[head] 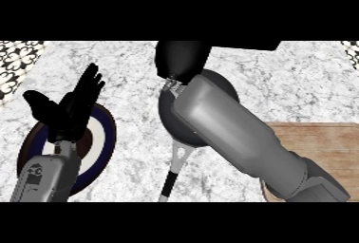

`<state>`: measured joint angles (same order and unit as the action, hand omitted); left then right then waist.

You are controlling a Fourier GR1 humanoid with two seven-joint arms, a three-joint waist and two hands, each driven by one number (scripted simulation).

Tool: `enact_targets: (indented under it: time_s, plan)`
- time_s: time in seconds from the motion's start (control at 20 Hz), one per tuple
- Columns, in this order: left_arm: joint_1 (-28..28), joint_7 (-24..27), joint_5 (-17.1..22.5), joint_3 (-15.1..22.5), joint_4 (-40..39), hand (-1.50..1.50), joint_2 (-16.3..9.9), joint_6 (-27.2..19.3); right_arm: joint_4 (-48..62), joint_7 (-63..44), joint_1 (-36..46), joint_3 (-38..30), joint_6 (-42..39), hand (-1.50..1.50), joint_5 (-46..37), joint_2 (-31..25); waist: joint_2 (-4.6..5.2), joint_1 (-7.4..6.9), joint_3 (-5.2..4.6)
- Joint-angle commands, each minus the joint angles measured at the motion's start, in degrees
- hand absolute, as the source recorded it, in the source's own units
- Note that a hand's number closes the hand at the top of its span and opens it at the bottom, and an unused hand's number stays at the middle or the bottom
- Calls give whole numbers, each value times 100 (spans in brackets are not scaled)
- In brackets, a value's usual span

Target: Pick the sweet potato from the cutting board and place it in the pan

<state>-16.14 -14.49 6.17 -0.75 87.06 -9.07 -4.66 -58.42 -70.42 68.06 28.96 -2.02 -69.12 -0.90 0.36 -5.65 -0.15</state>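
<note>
Looking down from the head view, the right forearm crosses from about four o'clock toward the centre and covers most of the pan (pixel 167 118), so only a sliver of its grey rim and its handle, which runs down toward six o'clock, can be seen. The right hand (pixel 179 59) sits at twelve o'clock above the pan's far edge as a dark rounded shape; whether its fingers are curled or hold anything cannot be told. The sweet potato is nowhere visible: it is not on the part of the cutting board (pixel 319 142) that shows at three o'clock, and the pan's inside is hidden. Judging by that bare board and the hand over the pan, the carry looks mostly done, with the release or its confirmation left. The left hand (pixel 73 107) rests at nine o'clock, fingers straight and spread upward, holding nothing, over a plate (pixel 101 142) with a dark blue rim. The counter (pixel 280 80) is white-grey marble; patterned tile shows at both upper corners.
</note>
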Motion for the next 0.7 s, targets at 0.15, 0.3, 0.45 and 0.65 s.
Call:
enact_targets:
  time_s: [0.15,0.3,0.45,0.65]
  plan:
    - [487,323,21,-124,117,0,-39,37,-131,-1240,-581,101,1015,150,-152,85,-21,298,10]
    - [428,151,3,-152,198,0,38,-131,-81,-962,-1043,195,1417,150,-289,85,-15,384,14]
    - [512,136,151,-310,206,0,-119,34,204,-407,-1562,153,2115,150,-340,86,10,383,16]
    - [322,-102,192,-350,357,0,-214,54,830,105,-1659,-16,2772,150,-144,87,31,322,18]
